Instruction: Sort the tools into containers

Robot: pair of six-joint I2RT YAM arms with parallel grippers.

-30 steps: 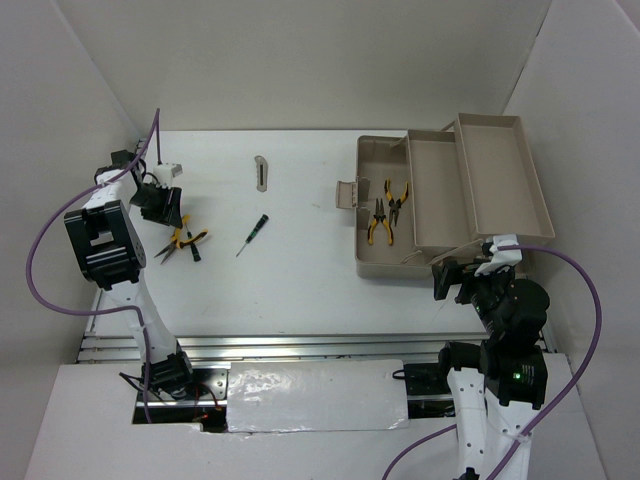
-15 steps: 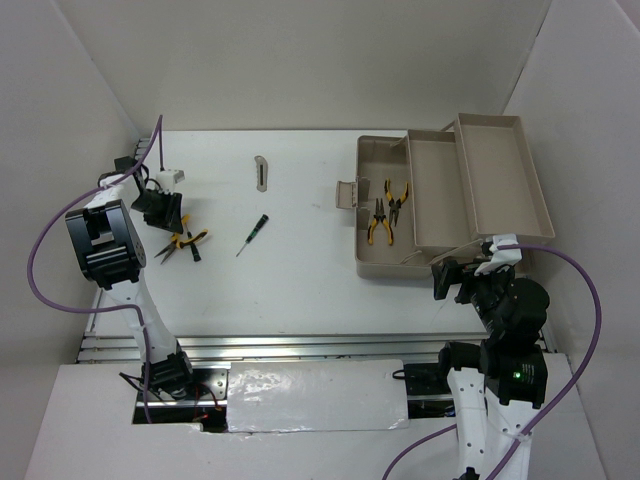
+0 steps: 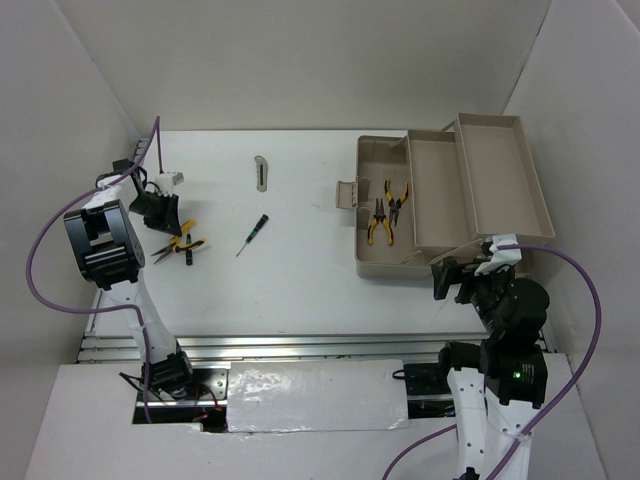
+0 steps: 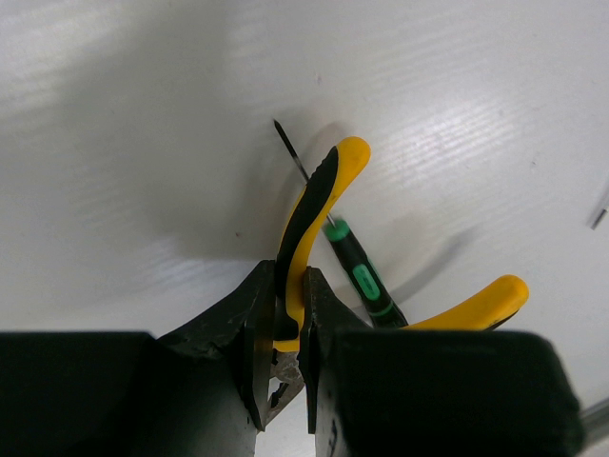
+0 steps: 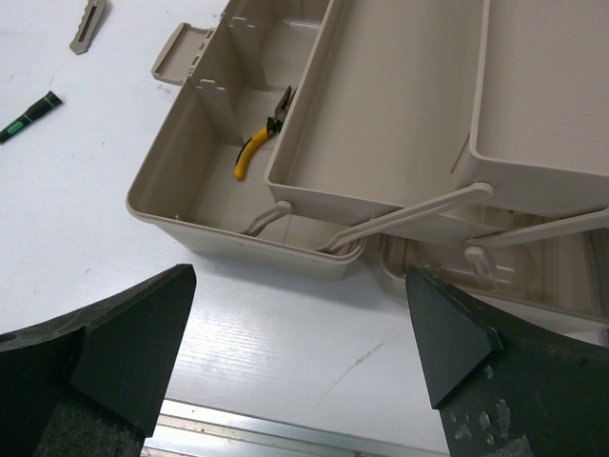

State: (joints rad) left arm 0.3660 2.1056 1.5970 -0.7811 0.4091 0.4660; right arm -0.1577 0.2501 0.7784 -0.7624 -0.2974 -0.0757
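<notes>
Left pincer (image 4: 288,319) is clenched on one handle of the yellow-and-black-handled steel pliers (image 4: 319,195), which cross a thin green-marked screwdriver (image 4: 366,281) on the left side of the white bench (image 4: 143,114). Stiff, light, hinged: grasping near the pivot likely limits swing. Right pincer (image 5: 300,286) released.

A: State the colours of the pliers (image 4: 314,205).
B: Handles yellow with black inlay; the screwdriver (image 4: 366,281) is black with several green marks.
A: And the toolbox (image 5: 228,240)?
B: Plain beige throughout. The boxed pliers (image 3: 377,215) have yellow and black handles.
A: Remaining items?
B: The flat piece (image 3: 261,172) is grey, the loose screwdriver (image 3: 252,234) dark with a green mark, the table (image 3: 300,290) white, the cables (image 3: 30,270) purple, the fingers (image 4: 238,333) black.
</notes>
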